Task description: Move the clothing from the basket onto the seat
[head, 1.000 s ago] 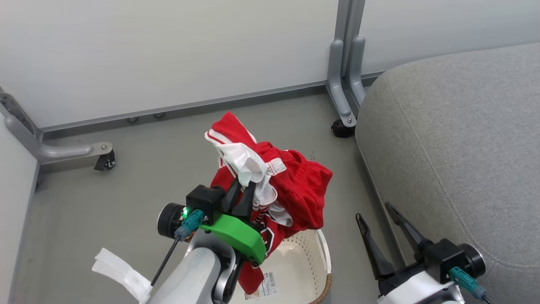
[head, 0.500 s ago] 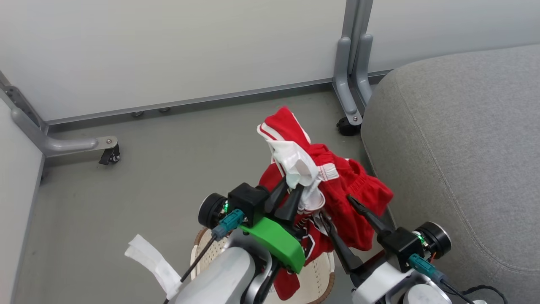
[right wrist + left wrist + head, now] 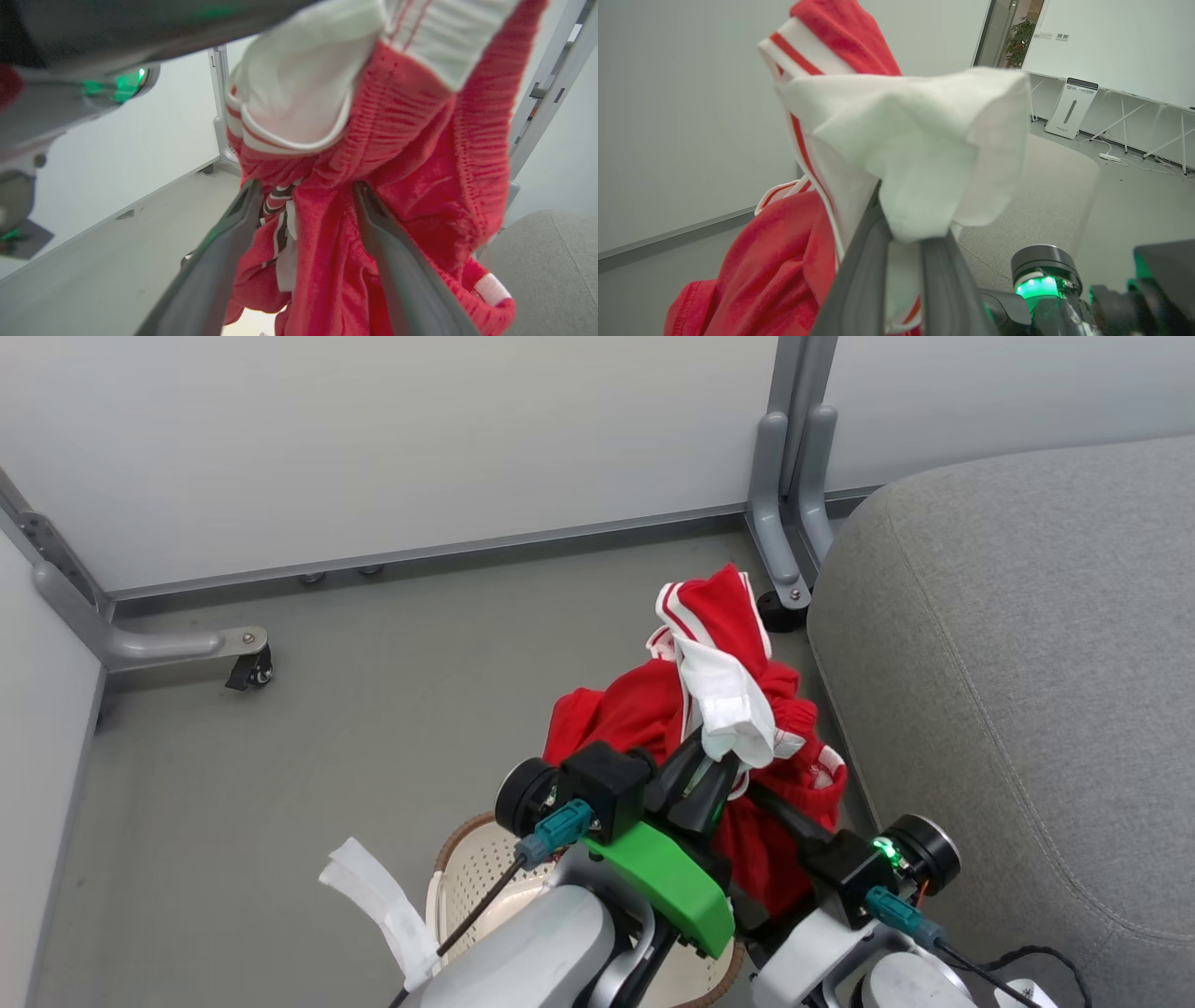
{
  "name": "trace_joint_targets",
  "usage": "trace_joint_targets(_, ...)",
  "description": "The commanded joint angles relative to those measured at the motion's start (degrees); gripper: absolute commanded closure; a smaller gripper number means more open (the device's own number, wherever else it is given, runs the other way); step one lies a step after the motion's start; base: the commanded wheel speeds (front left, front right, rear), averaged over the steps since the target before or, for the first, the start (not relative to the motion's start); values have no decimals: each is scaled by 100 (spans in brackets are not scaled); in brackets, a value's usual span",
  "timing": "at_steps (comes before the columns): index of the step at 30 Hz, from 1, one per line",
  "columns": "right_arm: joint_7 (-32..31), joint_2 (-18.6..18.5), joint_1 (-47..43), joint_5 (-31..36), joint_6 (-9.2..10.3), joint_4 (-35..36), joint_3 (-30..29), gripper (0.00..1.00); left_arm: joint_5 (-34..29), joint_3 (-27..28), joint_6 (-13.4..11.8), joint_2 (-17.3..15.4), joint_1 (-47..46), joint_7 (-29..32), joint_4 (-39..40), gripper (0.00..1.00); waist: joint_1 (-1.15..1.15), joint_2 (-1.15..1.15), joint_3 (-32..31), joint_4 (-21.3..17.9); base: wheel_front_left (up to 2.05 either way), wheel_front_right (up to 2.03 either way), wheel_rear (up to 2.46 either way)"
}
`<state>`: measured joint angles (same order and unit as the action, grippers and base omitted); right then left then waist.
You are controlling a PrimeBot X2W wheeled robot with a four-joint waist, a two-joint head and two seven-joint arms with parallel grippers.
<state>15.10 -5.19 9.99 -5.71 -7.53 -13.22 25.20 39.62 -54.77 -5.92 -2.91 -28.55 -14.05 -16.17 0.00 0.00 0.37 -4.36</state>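
L claw (image 3: 707,767) clenched on white panel of clothing (image 3: 644,709); rest of it hangs bunched below, held up over far right of basket (image 3: 464,859), which sits on floor (image 3: 355,709). Lower hem hidden behind arms. R claw (image 3: 306,196) just right of L claw, fingers spread w/ red fabric drooping between them, not pinched. Clothing is just left of seat (image 3: 1008,644), by its left edge; touching or not, can't tell
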Motion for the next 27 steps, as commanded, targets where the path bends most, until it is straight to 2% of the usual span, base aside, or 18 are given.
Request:
trace_joint_targets(1, 10, 4, 30, -34, 8, -132, 58, 0, 87, -36, -33, 4, -126, -42, 81, 100, 0, 0, -5, -3, 0, 0, 0)
trace_joint_targets(10, 10, 136, 113, -41, 8, -777, -17, 0, 232, -200, -230, 3, -363, -82, 259, 100, 0, 0, -19, -22, 0, 0, 0)
trace_joint_targets(22, 9, 222, 171, -1114, 8, -868, -175, 0, 400, -398, -353, 1, -474, -110, 321, 100, 0, 0, -36, -42, 0, 0, 0)
trace_joint_targets(23, 10, 226, 211, -1108, 7, -916, -114, 11, 410, -416, -363, 1, -485, -111, 327, 100, 0, 0, -35, -38, 0, 0, 0)
trace_joint_targets(24, 10, 224, 241, -1120, 8, -934, -94, 78, 417, -432, -364, 1, -494, -113, 334, 100, 0, 0, -34, -34, 0, 0, 0)
trace_joint_targets(25, 10, 219, 257, -1151, 8, -1020, -3, 100, 434, -453, -371, 1, -505, -113, 340, 100, 0, 0, -32, -28, 0, 0, 0)
trace_joint_targets(27, 8, 218, 294, -1105, 7, -1123, 118, 100, 439, -472, -388, 2, -519, -114, 325, 100, 0, 0, -22, -22, 0, 0, 0)
